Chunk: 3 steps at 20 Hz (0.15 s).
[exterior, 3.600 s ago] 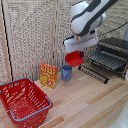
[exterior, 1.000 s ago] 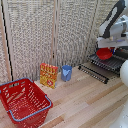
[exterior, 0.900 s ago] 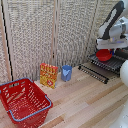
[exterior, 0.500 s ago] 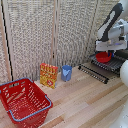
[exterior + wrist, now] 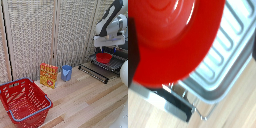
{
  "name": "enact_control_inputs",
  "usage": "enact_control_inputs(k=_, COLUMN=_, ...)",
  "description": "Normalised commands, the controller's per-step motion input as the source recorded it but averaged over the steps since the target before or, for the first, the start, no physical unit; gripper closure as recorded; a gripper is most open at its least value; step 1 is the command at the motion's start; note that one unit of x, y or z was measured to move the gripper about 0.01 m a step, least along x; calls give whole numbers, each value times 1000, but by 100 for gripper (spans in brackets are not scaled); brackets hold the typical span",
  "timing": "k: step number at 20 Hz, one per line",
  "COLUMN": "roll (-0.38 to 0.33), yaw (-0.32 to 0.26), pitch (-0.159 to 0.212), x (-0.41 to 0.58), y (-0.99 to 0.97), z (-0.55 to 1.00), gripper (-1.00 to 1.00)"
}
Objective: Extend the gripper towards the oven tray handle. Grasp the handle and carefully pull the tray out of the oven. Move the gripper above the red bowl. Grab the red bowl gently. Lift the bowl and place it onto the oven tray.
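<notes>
Where tool hangs, red bowl beneath

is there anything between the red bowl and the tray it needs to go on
Nothing visible. The red bowl is under the gripper, right over the pulled-out tray, and the wrist view shows only tray beneath it. The bowl already touches the tray, and the jaws are not shut on it.

glossy red bowl, ribbed metal tray
</notes>
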Motion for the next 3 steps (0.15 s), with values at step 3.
enact_control_inputs(k=3, roll=26, yaw=-158, pitch=16, x=97, y=13, z=679, gripper=-100)
